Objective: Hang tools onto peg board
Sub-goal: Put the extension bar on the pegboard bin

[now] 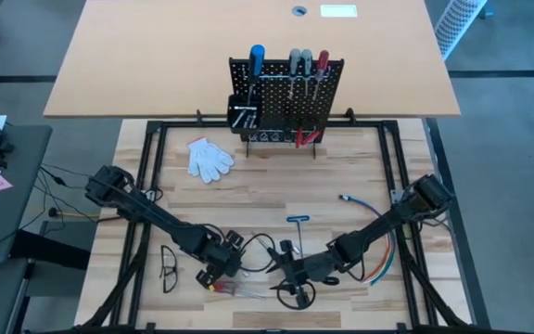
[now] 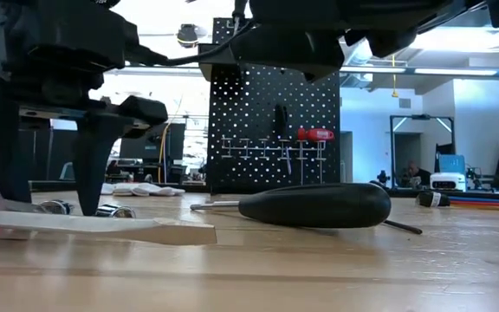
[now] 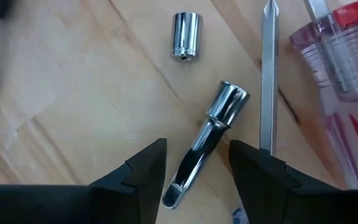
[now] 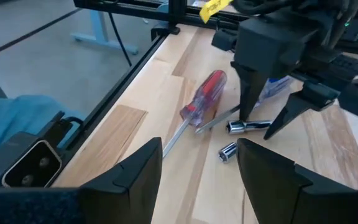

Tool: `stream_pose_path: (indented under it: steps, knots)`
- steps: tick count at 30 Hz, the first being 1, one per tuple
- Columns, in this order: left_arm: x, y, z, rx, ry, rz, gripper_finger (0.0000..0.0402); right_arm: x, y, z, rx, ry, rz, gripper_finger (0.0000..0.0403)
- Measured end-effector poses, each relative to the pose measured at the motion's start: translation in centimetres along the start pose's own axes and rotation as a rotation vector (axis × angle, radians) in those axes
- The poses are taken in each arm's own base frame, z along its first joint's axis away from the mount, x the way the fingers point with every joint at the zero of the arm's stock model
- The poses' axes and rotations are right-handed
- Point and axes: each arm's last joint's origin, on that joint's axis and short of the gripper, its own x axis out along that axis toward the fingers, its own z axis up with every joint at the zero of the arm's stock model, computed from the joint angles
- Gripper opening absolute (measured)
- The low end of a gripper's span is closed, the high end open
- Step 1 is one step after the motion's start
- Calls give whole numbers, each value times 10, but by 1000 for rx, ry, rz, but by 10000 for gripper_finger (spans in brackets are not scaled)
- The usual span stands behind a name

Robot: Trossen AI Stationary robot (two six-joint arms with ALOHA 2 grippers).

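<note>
The left gripper (image 3: pixel 194 171) has its jaws part open and lowered to either side of a silver socket extension bar (image 3: pixel 205 144) that lies flat on the tabletop (image 1: pixel 248 195), its long axis running straight out between the fingers (image 3: pixel 143 171) with the wider socket end pointing away from the wrist; the fingers do not yet touch it. Just past that end sits a short silver socket (image 3: pixel 186 35), lying apart from the bar. Beside the bar, nearly parallel to it, lies a flat steel screwdriver shaft (image 3: pixel 266 74), and beyond that the red and clear-handled screwdriver (image 3: pixel 347 74). The right gripper (image 4: pixel 197 168) hovers close by with its jaws also part open and empty, facing the left gripper across the same cluster of tools. A black-handled screwdriver (image 2: pixel 314 204) lies on its side between the cluster and the peg board (image 1: pixel 287 97), and a blue T-handle key (image 1: pixel 297 221) lies farther toward the board. The peg board stands upright at the far edge of the tabletop with several tools already hung. No readable writing shows on any tool.
</note>
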Motion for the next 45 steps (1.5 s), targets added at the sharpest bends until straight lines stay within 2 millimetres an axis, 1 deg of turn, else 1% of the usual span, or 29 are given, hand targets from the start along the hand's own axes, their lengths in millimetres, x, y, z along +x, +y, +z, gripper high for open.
stream_pose_path:
  steps: [3, 6, 13, 16, 20, 22, 24, 27, 29, 31, 33, 35, 38, 40, 45]
  knots:
    - [5, 2, -2, -19, 16, -20, 164, 0, 0, 1, 2, -5, 0, 214]
    - [9, 7, -4, -67, 29, -24, 138, 0, 0, 0, 1, -5, 0, 214]
    - [10, 20, -7, -136, 33, -56, 26, 0, 0, 0, -1, 1, 0, 214]
    - [7, 23, -7, -166, 30, -33, 22, -7, 2, 1, -32, 52, 4, 214]
    - [-11, 22, -7, -164, 20, 92, 23, -33, 6, 17, -46, 99, -73, 214]
    - [-28, 23, -9, -157, 30, 207, 22, -46, 10, 22, -39, 120, -122, 214]
    - [-54, 27, -5, -185, -25, 364, 22, -56, 18, 22, -36, 143, -155, 214]
    - [-99, 40, -3, -295, -111, 625, 22, -65, 32, 18, -49, 161, -210, 214]
    - [-132, 54, 0, -397, -209, 782, 22, -67, 41, 12, -75, 168, -258, 214]
    - [-168, 70, 1, -501, -305, 890, 22, -65, 47, 4, -105, 172, -309, 214]
    - [-198, 88, -1, -581, -382, 948, 22, -60, 47, -3, -138, 179, -380, 214]
    - [-223, 106, -3, -628, -437, 1003, 22, -56, 45, -8, -155, 185, -433, 214]
    - [-252, 135, -7, -648, -467, 1061, 22, -49, 39, -15, -164, 210, -464, 214]
    - [-263, 154, -10, -655, -478, 1079, 22, -47, 35, -16, -167, 224, -475, 214]
    - [-275, 199, -20, -692, -394, 1170, 27, -47, 29, -19, -187, 262, -490, 214]
